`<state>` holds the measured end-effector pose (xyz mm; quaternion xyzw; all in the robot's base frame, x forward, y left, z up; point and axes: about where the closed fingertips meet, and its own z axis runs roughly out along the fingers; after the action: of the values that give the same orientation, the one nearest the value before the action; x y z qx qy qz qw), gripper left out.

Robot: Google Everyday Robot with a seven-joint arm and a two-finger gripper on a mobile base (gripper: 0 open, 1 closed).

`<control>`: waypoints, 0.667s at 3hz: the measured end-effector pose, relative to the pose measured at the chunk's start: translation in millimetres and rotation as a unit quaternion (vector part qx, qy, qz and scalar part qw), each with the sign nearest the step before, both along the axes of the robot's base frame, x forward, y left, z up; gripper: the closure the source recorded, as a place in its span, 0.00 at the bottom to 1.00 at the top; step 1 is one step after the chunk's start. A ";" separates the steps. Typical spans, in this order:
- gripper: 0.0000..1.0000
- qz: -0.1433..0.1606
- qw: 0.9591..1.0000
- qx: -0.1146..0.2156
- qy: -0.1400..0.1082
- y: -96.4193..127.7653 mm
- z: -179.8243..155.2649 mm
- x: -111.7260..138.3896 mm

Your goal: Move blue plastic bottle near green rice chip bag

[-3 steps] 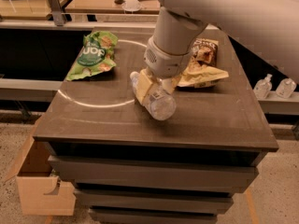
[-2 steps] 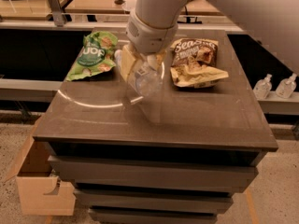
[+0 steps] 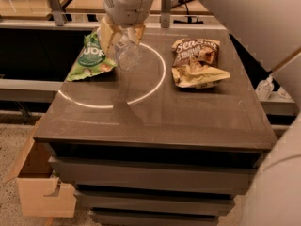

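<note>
The blue plastic bottle [image 3: 127, 54] is clear and pale, held at a tilt in my gripper [image 3: 121, 36] well above the dark table [image 3: 155, 117]. The gripper's cream fingers are shut on the bottle's upper part, so its cap is hidden. The green rice chip bag [image 3: 90, 58] lies flat at the table's back left, directly left of the bottle and almost touching it. My white arm comes down from the top of the view.
A brown and cream chip bag [image 3: 196, 62] lies at the back right of the table. A white ring of light marks the tabletop. A cardboard box [image 3: 40, 182] stands on the floor at the left. Small bottles [image 3: 265, 88] stand off the right side.
My gripper has carried the bottle from the table's middle back and to the left, up beside the green bag.
</note>
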<state>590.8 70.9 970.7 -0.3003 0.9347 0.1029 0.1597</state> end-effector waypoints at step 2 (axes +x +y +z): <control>1.00 0.031 0.999 -0.007 0.006 29.5 -27.6 54.9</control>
<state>645.7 100.4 943.0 -0.3296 0.9266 0.1032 0.1487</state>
